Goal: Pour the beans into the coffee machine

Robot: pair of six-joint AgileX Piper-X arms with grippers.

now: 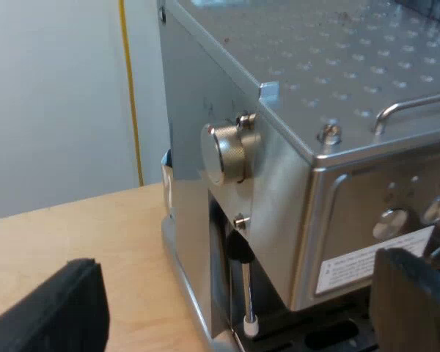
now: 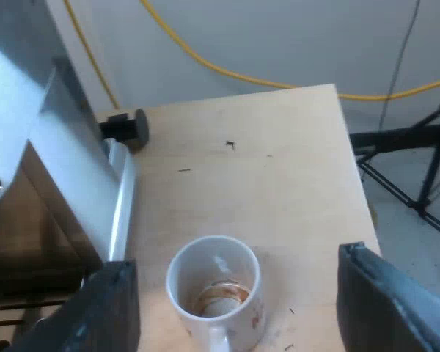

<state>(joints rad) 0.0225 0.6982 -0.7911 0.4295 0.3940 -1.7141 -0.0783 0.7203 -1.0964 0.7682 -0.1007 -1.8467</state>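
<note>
My left claw [image 1: 238, 264] is wide open. Its two black fingers [image 1: 59, 312] stand far apart and hold nothing. Between them I see the coffee machine [image 1: 279, 183], close up, from its side corner. A round silver knob [image 1: 227, 150] sticks out of the side wall. Under the knob a thin metal pipe [image 1: 246, 293] with a black grip and a white tip hangs straight down. The top of the machine is flat, full of small dents, with a thin metal rail [image 1: 411, 106] near its edge. The machine stands on a light wooden table [image 1: 73, 227]. A yellow cable [image 1: 130, 88] runs down the white wall behind it.

My right claw [image 2: 236, 260] is open too, fingers [image 2: 385, 297] far apart. It hangs over a white mug [image 2: 213, 282] that stands upright on the table between the fingers, touching neither. There is something brown at the mug's bottom. I cannot tell what it is. The machine's shiny side is just beside the mug. A small black round thing [image 2: 128, 126] lies on the table at the machine's side. Past the table's edge stands a black tripod [image 2: 418, 169].
</note>
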